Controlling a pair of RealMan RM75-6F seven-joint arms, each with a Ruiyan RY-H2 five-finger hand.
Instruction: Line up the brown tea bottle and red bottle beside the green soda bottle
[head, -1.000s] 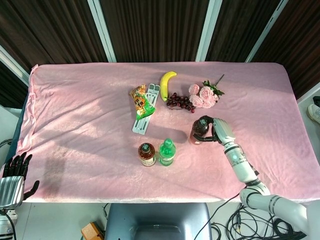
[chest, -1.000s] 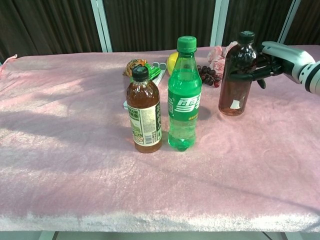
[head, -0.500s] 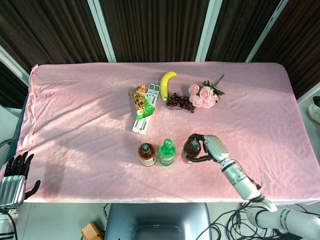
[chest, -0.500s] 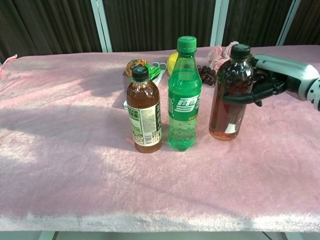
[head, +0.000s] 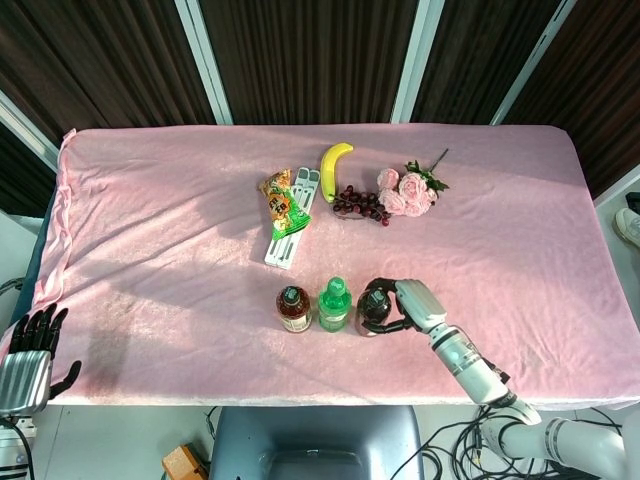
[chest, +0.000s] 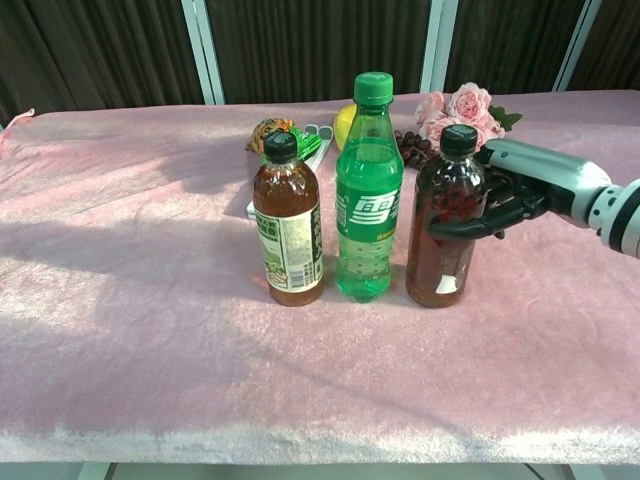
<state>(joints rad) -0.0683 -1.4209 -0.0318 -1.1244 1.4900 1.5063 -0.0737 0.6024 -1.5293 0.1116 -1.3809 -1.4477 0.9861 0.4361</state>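
Pink cloth covers the whole counter (head: 150, 220), dark slatted panels behind it, and all the action is down by the near edge. Your right hand (chest: 520, 185) has its fingers (chest: 462, 227) clamped around the red bottle (chest: 443, 225), coming at it from the right side at about mid-height. That bottle stands upright, long axis straight up, just to the right of the green soda bottle (chest: 368, 195), with only a thin gap between them in the chest view. The brown tea bottle (chest: 288, 225) is already upright just left of the soda bottle, so from the chest camera the three read as a tidy row: brown, green, red.

My read is you're basically at the let-go step. Whether the red bottle's base is fully down on the cloth I can't quite tell, though it looks level with the others. The thing that matters: your hand sits to the right of the bottle and the soda is to its left, so open up and pull back rightward, away from the row. Plenty of bare cloth out that way. Nudge leftward and you'd likely tip the red one into the soda.

Banana (head: 335, 160), grapes (head: 360, 203), flowers (head: 408, 190) and the snack packet (head: 284, 205) are well behind, out of the way. Your left hand (head: 30, 345) hangs off the counter's near left corner, fingers apart, holding nothing.
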